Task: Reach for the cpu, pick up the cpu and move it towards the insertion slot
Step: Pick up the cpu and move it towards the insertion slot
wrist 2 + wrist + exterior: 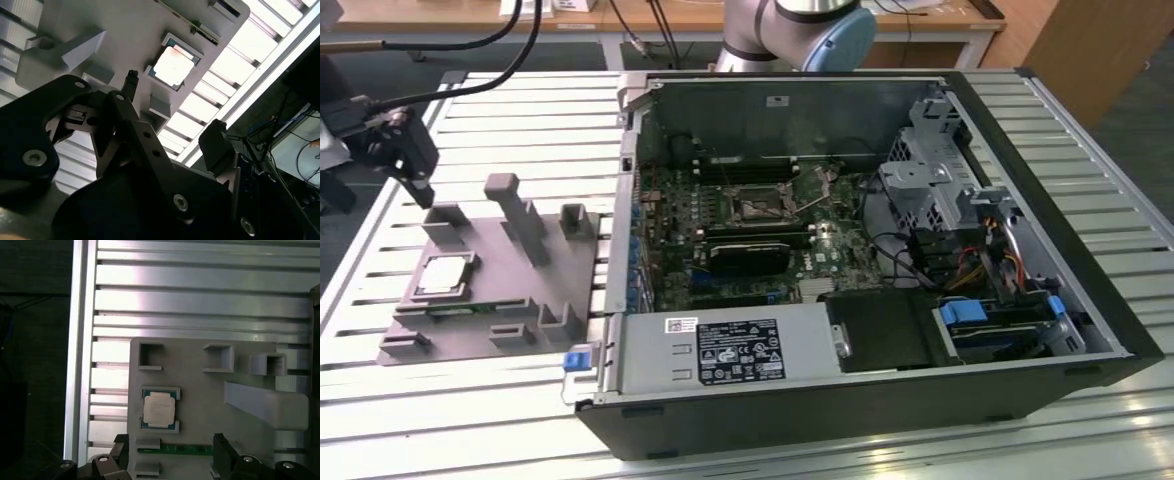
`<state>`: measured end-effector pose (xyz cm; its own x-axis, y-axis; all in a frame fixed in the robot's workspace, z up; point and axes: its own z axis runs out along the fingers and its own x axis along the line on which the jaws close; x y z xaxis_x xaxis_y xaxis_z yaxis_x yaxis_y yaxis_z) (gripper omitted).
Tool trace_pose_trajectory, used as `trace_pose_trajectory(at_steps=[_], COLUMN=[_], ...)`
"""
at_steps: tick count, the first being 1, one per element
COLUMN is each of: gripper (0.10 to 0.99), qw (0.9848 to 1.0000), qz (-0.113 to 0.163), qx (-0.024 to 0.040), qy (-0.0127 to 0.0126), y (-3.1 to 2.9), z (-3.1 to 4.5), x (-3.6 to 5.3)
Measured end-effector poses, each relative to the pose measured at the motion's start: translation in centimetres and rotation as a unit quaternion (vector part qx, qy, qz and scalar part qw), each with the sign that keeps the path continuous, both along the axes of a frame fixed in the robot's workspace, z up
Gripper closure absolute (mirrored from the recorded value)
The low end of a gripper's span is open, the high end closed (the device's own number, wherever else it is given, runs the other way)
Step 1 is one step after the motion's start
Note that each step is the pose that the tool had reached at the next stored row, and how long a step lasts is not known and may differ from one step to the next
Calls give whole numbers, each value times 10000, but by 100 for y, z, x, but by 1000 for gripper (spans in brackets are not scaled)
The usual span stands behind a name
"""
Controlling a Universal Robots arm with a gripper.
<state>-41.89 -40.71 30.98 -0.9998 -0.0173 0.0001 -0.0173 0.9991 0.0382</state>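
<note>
The cpu (pixel 443 275) is a small silvery square lying flat in a recess of the grey fixture plate (pixel 480 310), at the exterior view's left. It also shows in both wrist views (pixel 174 67) (pixel 159 409). My gripper (pixel 414 185) hangs above the plate's far left corner, clear of the cpu. Its two black fingers stand apart in both wrist views, so the gripper (pixel 175 115) (pixel 171 450) is open with nothing between them. The insertion slot (pixel 758 203), a shiny square frame with a dark centre, sits on the motherboard inside the open computer case.
Grey upright blocks (pixel 520 215) rise from the fixture plate between the cpu and the case wall (pixel 624 200). A black rectangular card (pixel 747 255) lies just in front of the slot. Drive cages and cables (pixel 947 220) fill the case's right side. Everything rests on a slatted metal table (pixel 1067 440).
</note>
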Motion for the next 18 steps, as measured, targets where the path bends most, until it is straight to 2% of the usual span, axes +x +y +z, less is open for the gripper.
trace_pose_trajectory(at_steps=[6, 18], gripper=[322, 322], qw=[10000, 10000], qz=[1, 0], qx=[0, 0], qy=[0, 0], y=[-4, -8], z=[-110, -328], x=[-42, -47])
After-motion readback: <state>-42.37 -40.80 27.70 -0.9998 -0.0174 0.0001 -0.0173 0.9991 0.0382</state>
